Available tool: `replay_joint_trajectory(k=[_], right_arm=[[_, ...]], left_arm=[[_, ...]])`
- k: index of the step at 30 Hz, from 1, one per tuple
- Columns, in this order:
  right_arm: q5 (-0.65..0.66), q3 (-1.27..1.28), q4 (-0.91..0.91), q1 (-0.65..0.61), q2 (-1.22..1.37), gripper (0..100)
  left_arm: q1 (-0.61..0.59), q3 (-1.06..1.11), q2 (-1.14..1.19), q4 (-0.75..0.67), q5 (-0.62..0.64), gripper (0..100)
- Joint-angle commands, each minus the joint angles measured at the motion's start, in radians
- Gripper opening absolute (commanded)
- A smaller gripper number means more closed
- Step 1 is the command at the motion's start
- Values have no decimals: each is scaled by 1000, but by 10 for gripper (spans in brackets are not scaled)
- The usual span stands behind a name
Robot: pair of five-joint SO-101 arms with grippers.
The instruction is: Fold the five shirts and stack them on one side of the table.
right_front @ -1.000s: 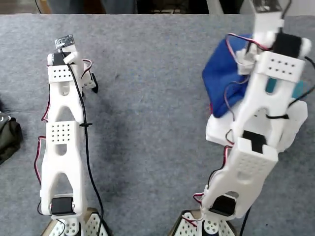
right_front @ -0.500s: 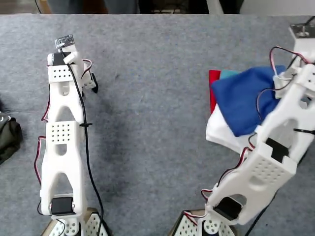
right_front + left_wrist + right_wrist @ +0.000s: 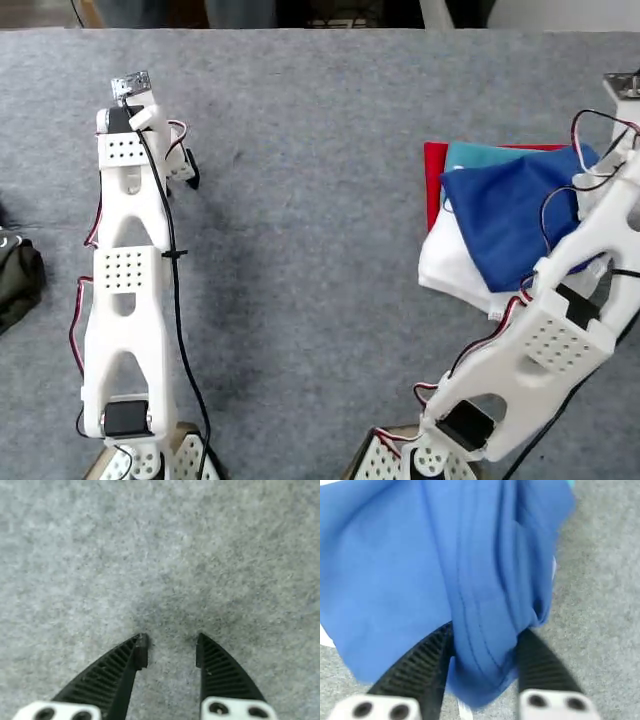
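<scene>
The blue shirt point(image 3: 510, 220), judged soft and limp, sits loose at its bunched edge in the opening right jaws; left jaws gape, empty.

So the blue shirt point(image 3: 485, 580) is bunched up between my right jaws, draped crooked over the white shirt point(image 3: 450, 265), with the teal shirt point(image 3: 480, 155) and red shirt point(image 3: 434, 175) peeking out underneath.

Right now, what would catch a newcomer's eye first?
The blue shirt lies crooked atop the white shirt, teal shirt and red shirt on the right, a fold loose in the opening right pincer. Across the table, the left pincer hangs open over bare felt.
</scene>
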Motion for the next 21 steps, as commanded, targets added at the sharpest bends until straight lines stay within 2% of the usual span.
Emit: replay_joint_trajectory(k=[1,4,8,10,13,16,21], right_arm=[[5,-61,-2,31,-12,408],[2,-124,-2,40,-12,387],[-34,-170,0,38,-12,296],[-103,-174,0,34,-12,201],[-178,-163,-2,26,-4,7],[-238,-131,-2,29,19,54],[-259,-67,-127,41,160,18]], left_arm=[[-28,-1,3,3,-6,166],[-28,-1,3,3,-6,166],[-28,-1,3,3,-6,166],[-28,-1,3,3,-6,166],[-28,-1,3,3,-6,166],[-28,-1,3,3,-6,166],[-28,-1,3,3,-6,166]])
